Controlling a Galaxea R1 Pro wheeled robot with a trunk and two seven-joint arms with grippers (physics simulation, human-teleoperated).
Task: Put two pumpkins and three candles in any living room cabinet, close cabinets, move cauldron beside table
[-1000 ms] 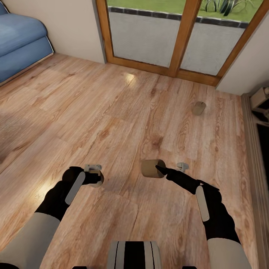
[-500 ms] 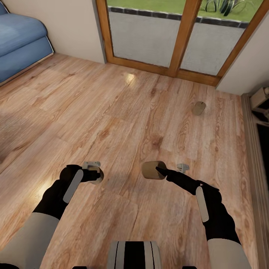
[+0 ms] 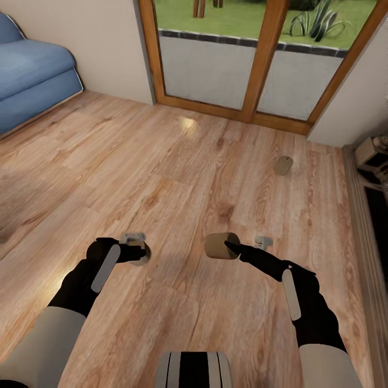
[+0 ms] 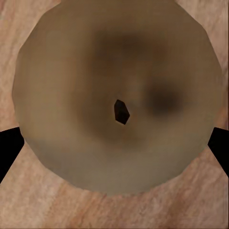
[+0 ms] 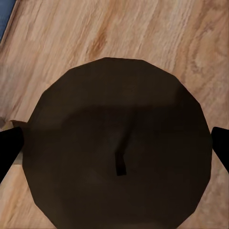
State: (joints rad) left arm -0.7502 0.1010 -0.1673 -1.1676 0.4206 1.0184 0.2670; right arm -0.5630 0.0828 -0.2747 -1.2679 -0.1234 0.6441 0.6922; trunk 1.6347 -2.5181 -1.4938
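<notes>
A grey-brown candle [image 3: 142,255] sits in my left gripper [image 3: 138,253], mostly hidden by the hand in the head view. In the left wrist view its flat end [image 4: 117,95] faces the camera between the black fingertips [image 4: 6,152]. My right gripper [image 3: 224,246] is shut on a second candle [image 3: 217,245], held on its side above the floor. Its dark end [image 5: 117,152] spans the gap between the fingers [image 5: 9,148] in the right wrist view. Another candle [image 3: 283,165] lies on the wooden floor, far ahead to the right. The pumpkins, cauldron, cabinet and table are out of view.
A blue sofa [image 3: 32,81] stands at the far left. A wood-framed glass door [image 3: 264,59] closes off the far side. A pale ledge with a dark opening [image 3: 372,226] runs along the right edge. My base [image 3: 194,369] is at the bottom.
The camera has tilted up a little, so the floor and door sit lower in the picture. My left hand rose slightly; both grippers still hold their candles.
</notes>
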